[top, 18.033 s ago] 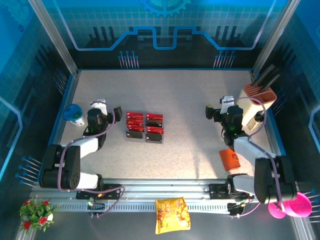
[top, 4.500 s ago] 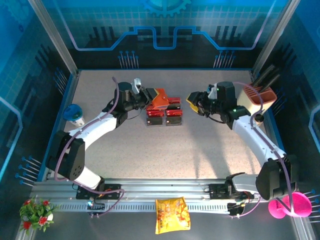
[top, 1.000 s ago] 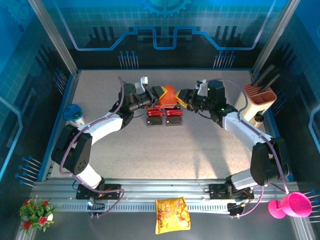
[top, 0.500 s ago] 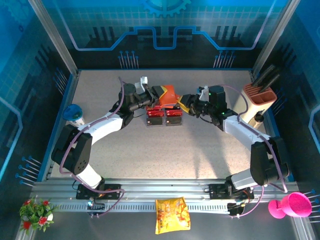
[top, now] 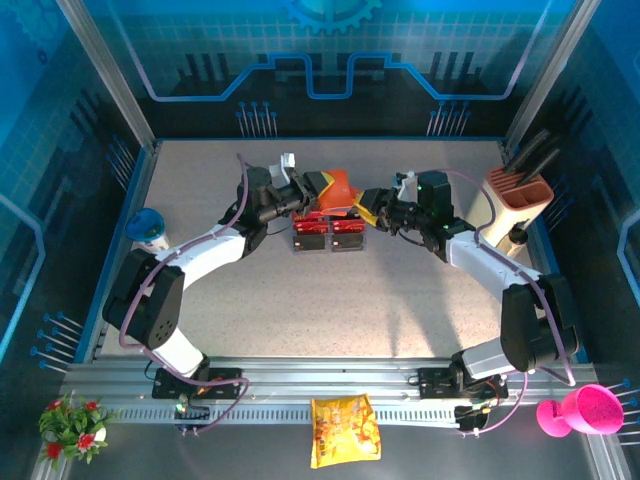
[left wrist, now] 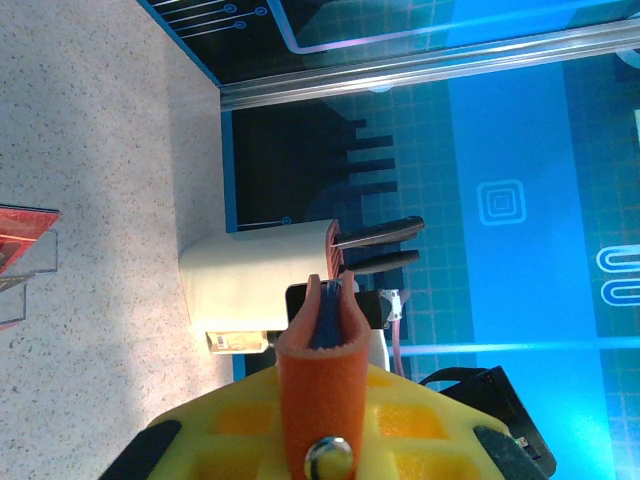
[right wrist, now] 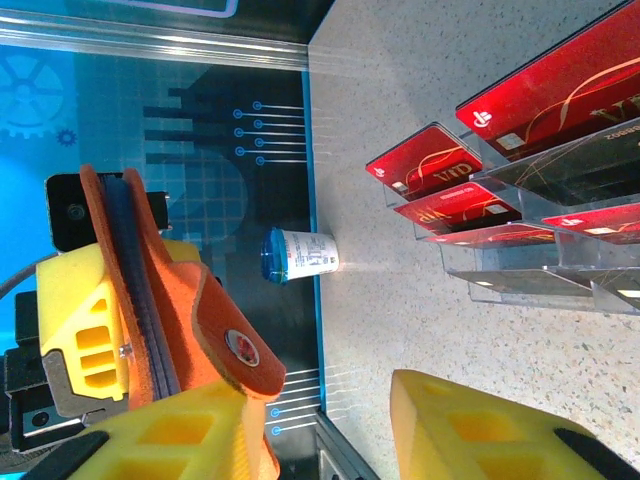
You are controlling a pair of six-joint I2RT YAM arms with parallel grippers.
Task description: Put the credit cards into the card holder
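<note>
Grips the small orange leather-look folding wallet [top: 338, 188] firmly in the left gripper [top: 321, 189], just above the clear plastic racks [top: 328, 241]. Leaves the thin red rectangular cards [top: 311, 223] standing in those racks. Holds the right gripper [top: 372, 203] over the racks' right end, jaws apart, one pad [right wrist: 150, 440] seemingly against the wallet's snap flap. Risks yanking the wallet from the left pinch by tugging hard, or toppling the racks by dipping low.

Speckled beige tabletop [top: 400, 300], enclosed by blue wall panels printed with a circuit-and-gear pattern [top: 320, 60] and framed by slanted aluminium posts [top: 100, 70]. A ribbed aluminium rail [top: 330, 375] runs along the near edge. Bright light falls across the tabletop's centre.
</note>
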